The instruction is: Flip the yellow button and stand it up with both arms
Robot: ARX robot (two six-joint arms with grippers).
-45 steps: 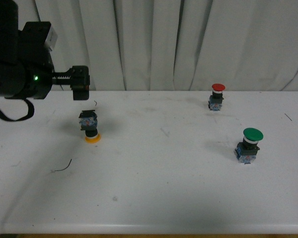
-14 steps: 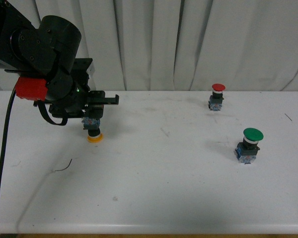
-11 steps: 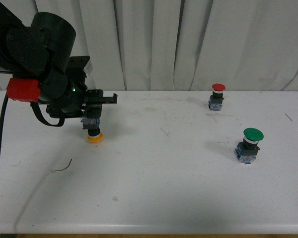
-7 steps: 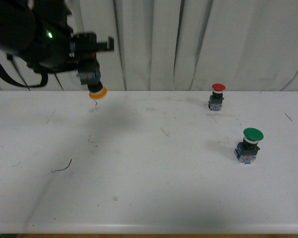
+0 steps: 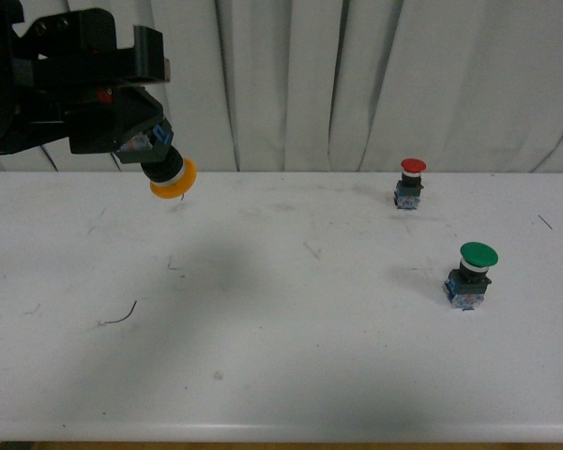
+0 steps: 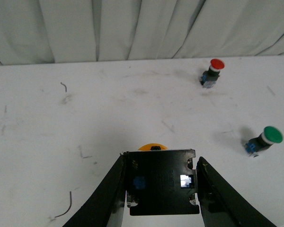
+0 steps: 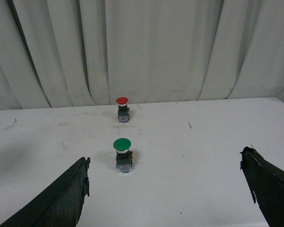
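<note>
My left gripper (image 5: 148, 141) hangs high above the table's far left, shut on the yellow button (image 5: 169, 176). The button is tilted, with its orange cap pointing down and to the right. In the left wrist view the button's black base (image 6: 161, 182) fills the space between the two fingers (image 6: 109, 189), and only a sliver of orange cap shows beyond it. My right gripper (image 7: 165, 189) is open over bare table and holds nothing; it does not show in the front view.
A red-capped button (image 5: 410, 184) stands upright at the far right of the white table (image 5: 291, 356). A larger green-capped button (image 5: 472, 274) stands nearer on the right. Grey curtains (image 5: 357, 75) close off the back.
My left gripper closed on the yellow button where it stood cap-down on the table, lifted it well clear, and has now tilted it so the cap points down and right.
</note>
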